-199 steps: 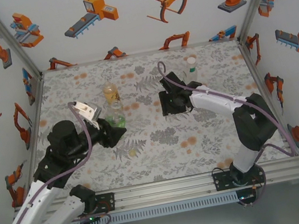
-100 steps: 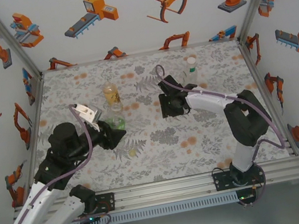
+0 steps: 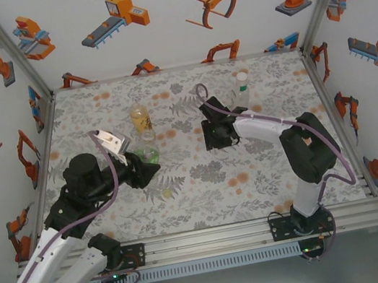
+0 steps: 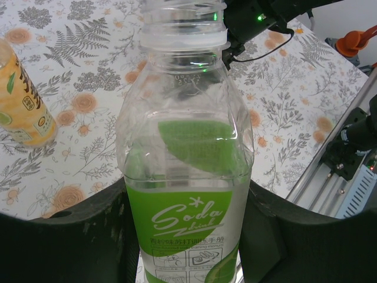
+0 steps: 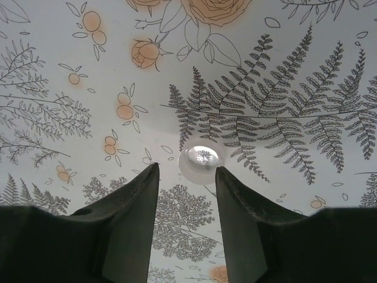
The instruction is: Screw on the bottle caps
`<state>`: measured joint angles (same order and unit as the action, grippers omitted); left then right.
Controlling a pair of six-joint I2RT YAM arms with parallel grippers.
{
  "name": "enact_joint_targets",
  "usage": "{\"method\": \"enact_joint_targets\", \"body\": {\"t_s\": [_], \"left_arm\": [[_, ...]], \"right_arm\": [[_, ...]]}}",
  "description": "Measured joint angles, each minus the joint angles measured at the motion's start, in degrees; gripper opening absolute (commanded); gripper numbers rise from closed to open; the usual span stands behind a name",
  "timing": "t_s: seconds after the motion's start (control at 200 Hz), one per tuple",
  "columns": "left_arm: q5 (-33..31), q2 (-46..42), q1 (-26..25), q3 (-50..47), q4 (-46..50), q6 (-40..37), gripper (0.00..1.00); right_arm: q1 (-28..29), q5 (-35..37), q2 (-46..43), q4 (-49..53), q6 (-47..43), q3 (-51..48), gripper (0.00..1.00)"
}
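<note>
My left gripper (image 4: 188, 236) is shut on the squat clear bottle with the green label (image 4: 185, 177), holding it upright by the lower body. Its threaded neck (image 4: 184, 23) has no cap on it. From above, that bottle (image 3: 148, 149) stands left of the table's middle. My right gripper (image 5: 187, 168) points down at the table, open. A pale round bottle cap (image 5: 201, 164) lies flat at its fingertips, close to the right one. From above, the right gripper (image 3: 212, 137) covers that cap. A yellowish cap (image 3: 166, 192) lies loose nearer the front.
The amber bottle with a yellow label (image 3: 140, 117) stands just behind the held bottle, and is at the left (image 4: 20, 100) in the left wrist view. A slim clear bottle (image 3: 242, 87) stands at the back right. The floral table cover (image 3: 202, 176) reaches the side walls.
The right gripper's jaws have narrowed, and its arm has shifted slightly left, the elbow swinging inward. The left arm and the held bottle have stayed put.
</note>
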<state>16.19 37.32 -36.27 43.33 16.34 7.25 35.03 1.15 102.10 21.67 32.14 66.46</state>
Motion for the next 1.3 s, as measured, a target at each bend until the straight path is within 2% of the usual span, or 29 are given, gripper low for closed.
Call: {"method": "enact_joint_targets", "body": {"t_s": [1.302], "left_arm": [[0.3, 0.2, 0.0, -0.7, -0.5, 0.4, 0.05]], "right_arm": [[0.0, 2.6, 0.1, 0.5, 0.0, -0.6, 0.44]]}}
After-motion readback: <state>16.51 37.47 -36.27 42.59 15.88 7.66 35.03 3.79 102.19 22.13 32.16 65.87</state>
